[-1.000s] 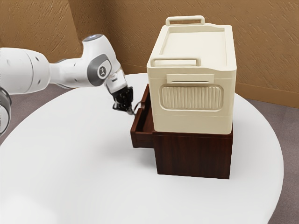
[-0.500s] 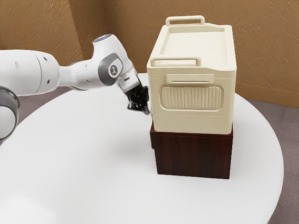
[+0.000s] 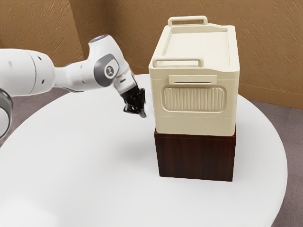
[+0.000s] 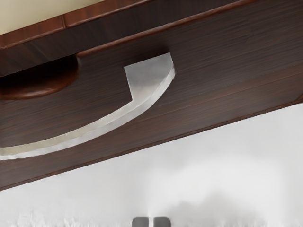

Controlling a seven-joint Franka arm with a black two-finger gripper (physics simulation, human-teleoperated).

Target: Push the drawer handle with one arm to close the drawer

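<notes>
My gripper [image 3: 142, 114] is shut, just off the side of the dark wooden cabinet [image 3: 195, 157], toward the exterior view's left, with a gap between them. No part of the drawer sticks out of the cabinet there. In the wrist view, the drawer front [image 4: 213, 71] carries a curved silver handle [image 4: 106, 124]. The tips of my gripper [image 4: 151, 222] stand close together, with nothing seen between them, and away from the handle. The cabinet hides the drawer front in the exterior view.
A large cream box [image 3: 193, 113] with raised handles rests on the cabinet. Both stand on a round white table [image 3: 94, 165], with a brown wall [image 3: 265, 47] behind.
The drawer, sticking out a second ago, has slid into the cabinet. My gripper moved toward the exterior view's right along with it, then drew back a little to the left.
</notes>
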